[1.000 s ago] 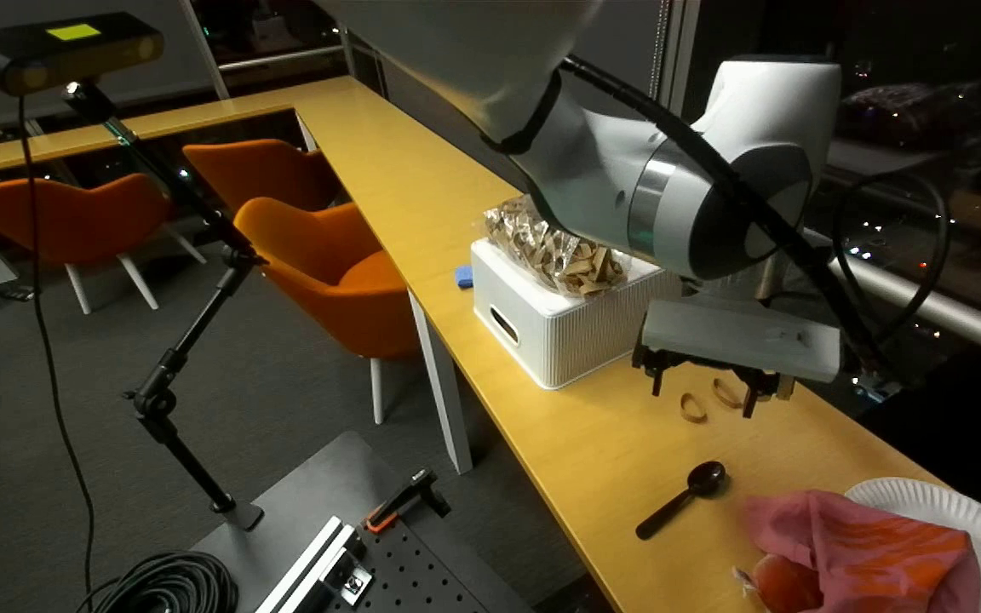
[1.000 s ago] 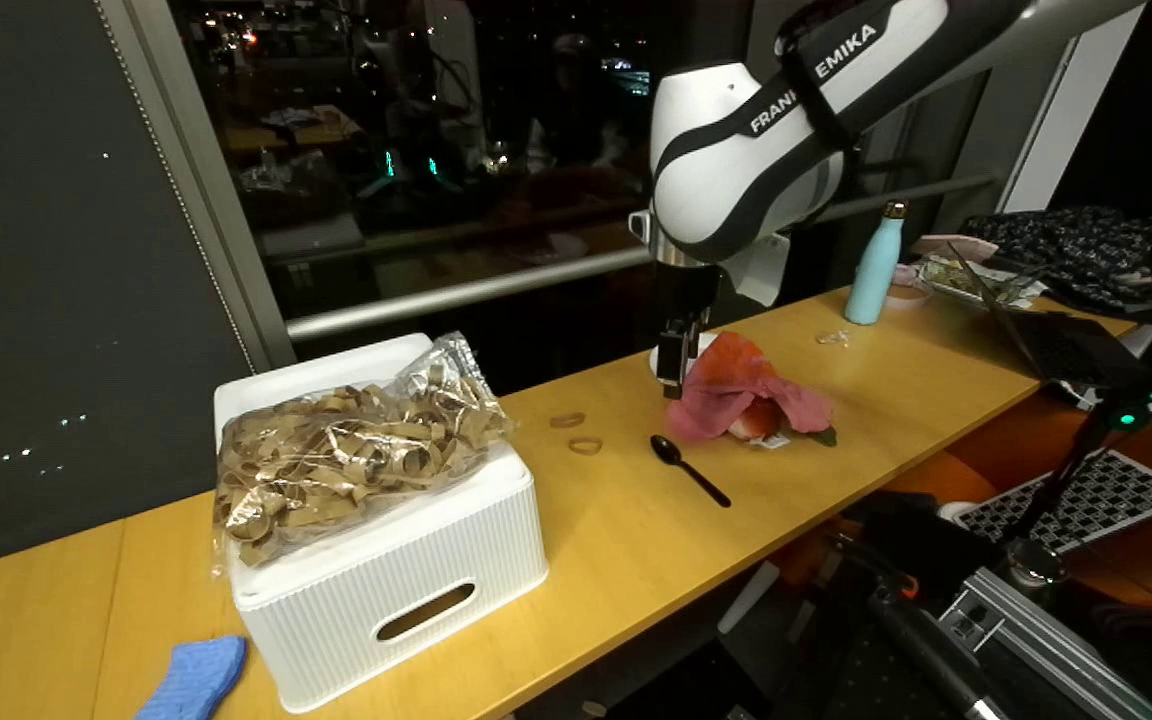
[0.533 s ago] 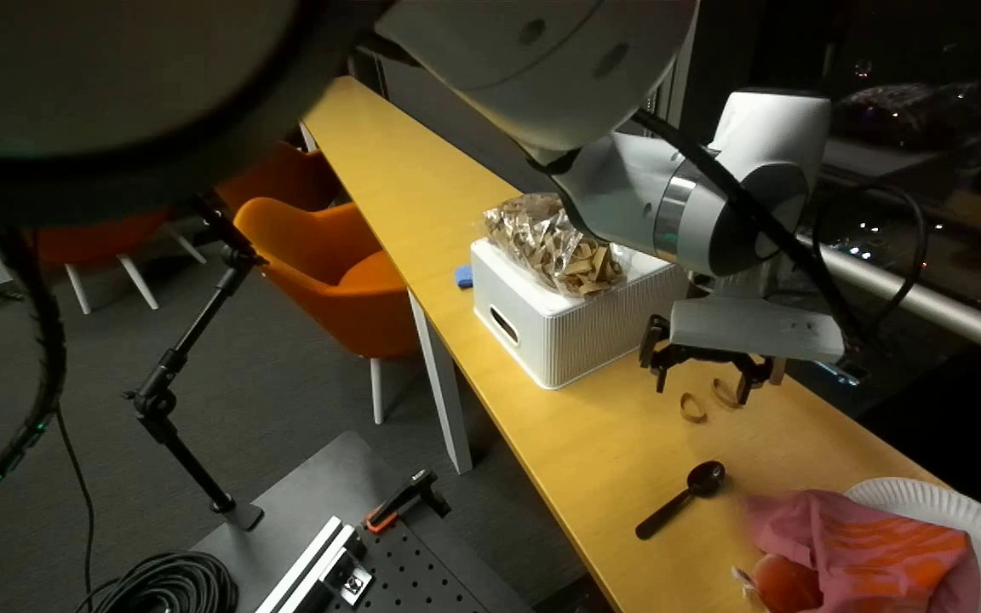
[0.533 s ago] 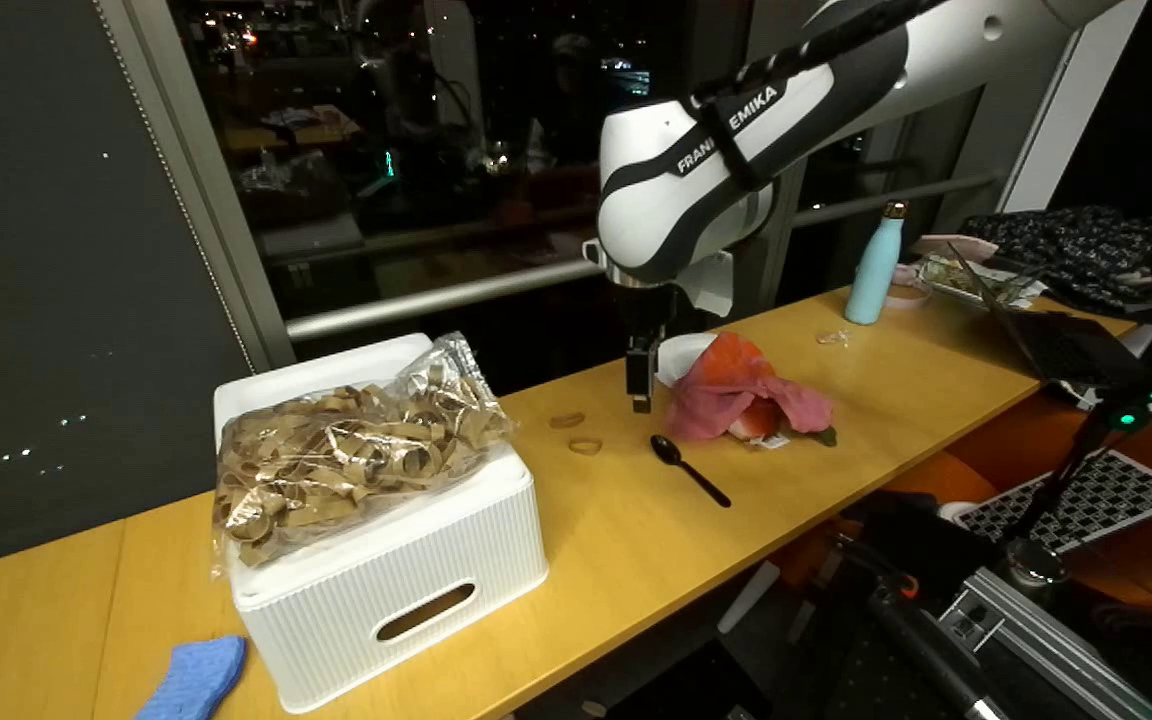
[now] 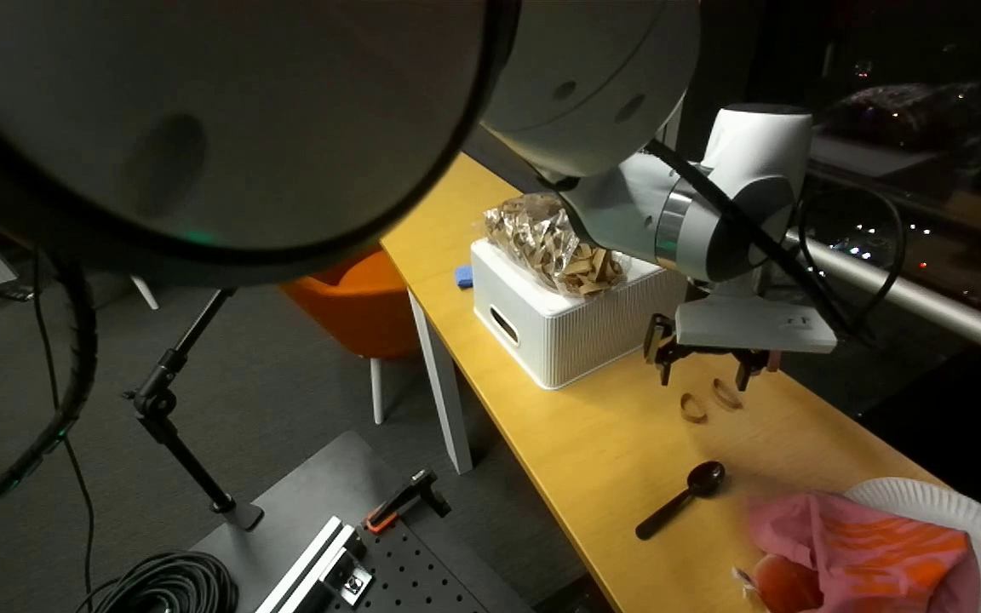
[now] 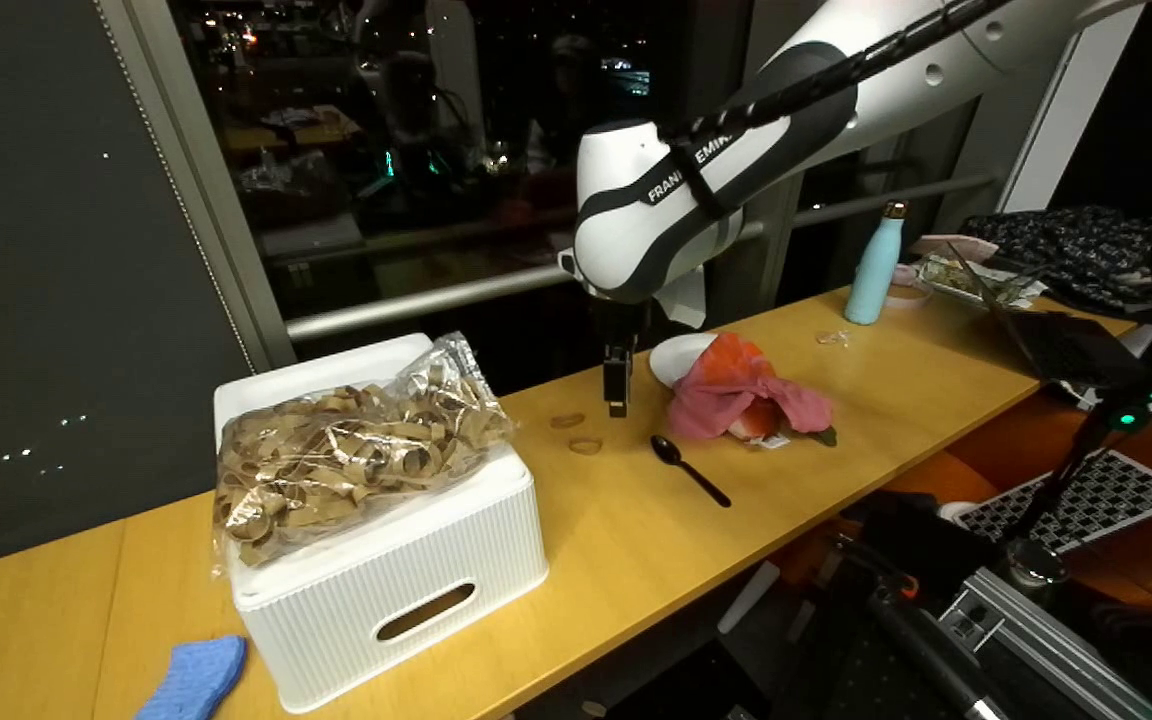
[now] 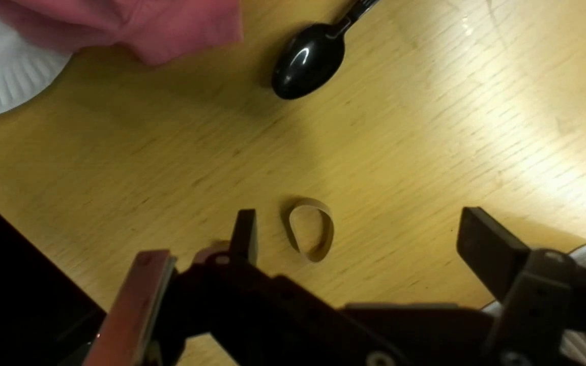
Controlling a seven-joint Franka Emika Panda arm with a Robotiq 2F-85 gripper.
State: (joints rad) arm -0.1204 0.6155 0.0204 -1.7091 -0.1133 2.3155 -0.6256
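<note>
Hand (image 7: 359,229) wide, nothing held, above table (image 7: 400,152) | near band (image 7: 329,236) on table, within gap in wrist view, off-centre | far band (image 6: 566,423) close by, likely under one finger (image 7: 244,239) | risks: skimming over near band if squeezed too high; pinning far band if lowered off-line

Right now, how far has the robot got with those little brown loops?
Done so far: the jaws are over the table, with one brown loop showing between them in the wrist view. In hand: nothing; the jaws stand wide apart. Left: probably any picking up, since that loop and another loop both lie on the table.
</note>
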